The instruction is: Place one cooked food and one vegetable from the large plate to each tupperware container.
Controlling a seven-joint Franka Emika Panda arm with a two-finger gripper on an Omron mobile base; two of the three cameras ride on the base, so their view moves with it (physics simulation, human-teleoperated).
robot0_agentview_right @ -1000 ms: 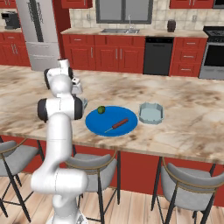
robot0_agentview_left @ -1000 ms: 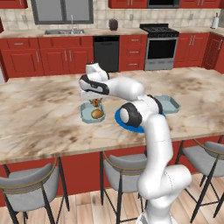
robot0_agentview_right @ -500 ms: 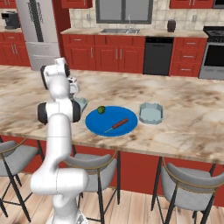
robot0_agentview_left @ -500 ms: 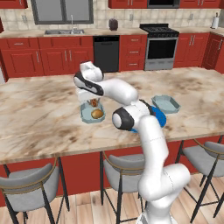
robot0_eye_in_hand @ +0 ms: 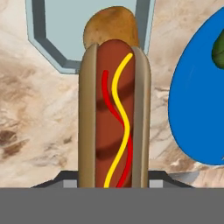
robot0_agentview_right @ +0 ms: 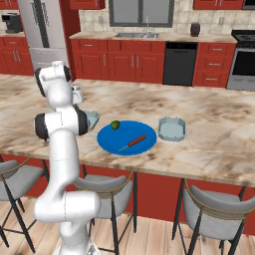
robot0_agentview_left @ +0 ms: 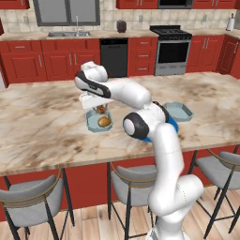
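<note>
My gripper is shut on a hot dog with red and yellow sauce lines, holding it by one end. It hangs just above the left tupperware container, which has a brown potato in it. In the hand view the potato lies in the tub beyond the hot dog's far end. To the right is the large plate, bright blue, with a green vegetable and a thin red stick of food on it. The other tupperware container stands empty right of the plate.
The marble island counter stretches wide to the left and behind the tubs. Grey bar stools stand along its near edge. Red cabinets, a sink and a stove line the back wall.
The hand has drifted slightly left and the elbow has swung, with the hot dog still held over the left tub. Plate and tubs have not moved.
</note>
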